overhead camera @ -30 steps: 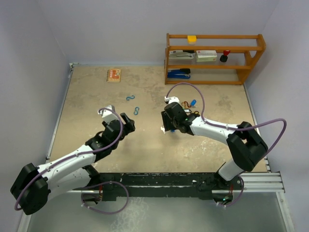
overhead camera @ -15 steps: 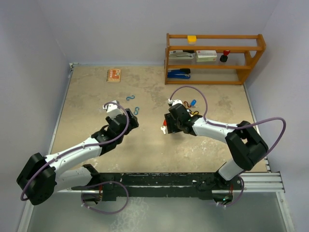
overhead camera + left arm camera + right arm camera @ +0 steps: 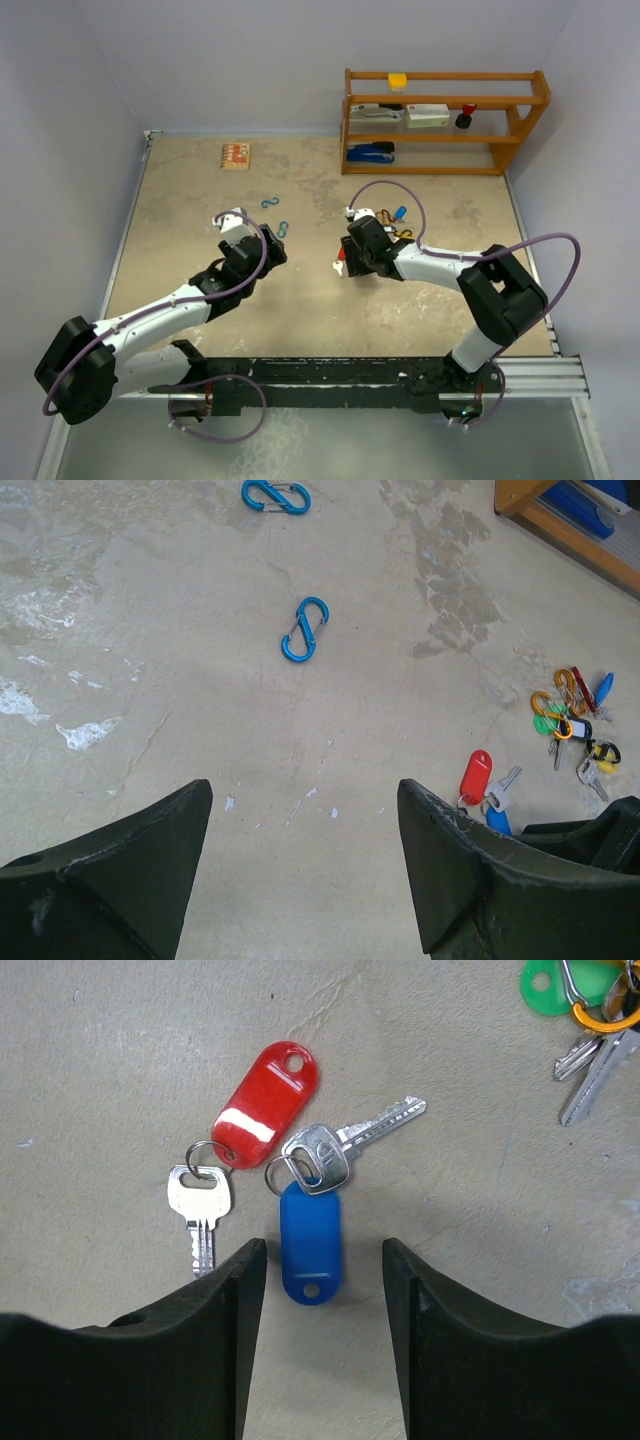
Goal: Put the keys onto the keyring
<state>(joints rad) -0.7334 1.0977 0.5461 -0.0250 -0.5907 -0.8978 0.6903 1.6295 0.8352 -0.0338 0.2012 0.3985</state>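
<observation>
Two loose keys lie on the table under my right gripper (image 3: 323,1260). One silver key (image 3: 201,1210) hangs on a red tag (image 3: 266,1103), the other (image 3: 360,1130) on a blue tag (image 3: 311,1240). The right gripper is open and low, and the blue tag's end lies between its fingers. A bunch of keys (image 3: 590,1030) with a green tag and an orange clip lies beyond, and also shows in the left wrist view (image 3: 570,725). My left gripper (image 3: 305,800) is open and empty over bare table, left of the red tag (image 3: 476,776).
Two blue S-shaped clips (image 3: 304,630) (image 3: 275,495) lie ahead of the left gripper. A wooden shelf (image 3: 440,120) with staplers and boxes stands at the back right. A small orange notebook (image 3: 236,156) lies at the back left.
The left arm has moved only slightly forward and right, then held still. The right gripper has lowered toward the loose keys.
</observation>
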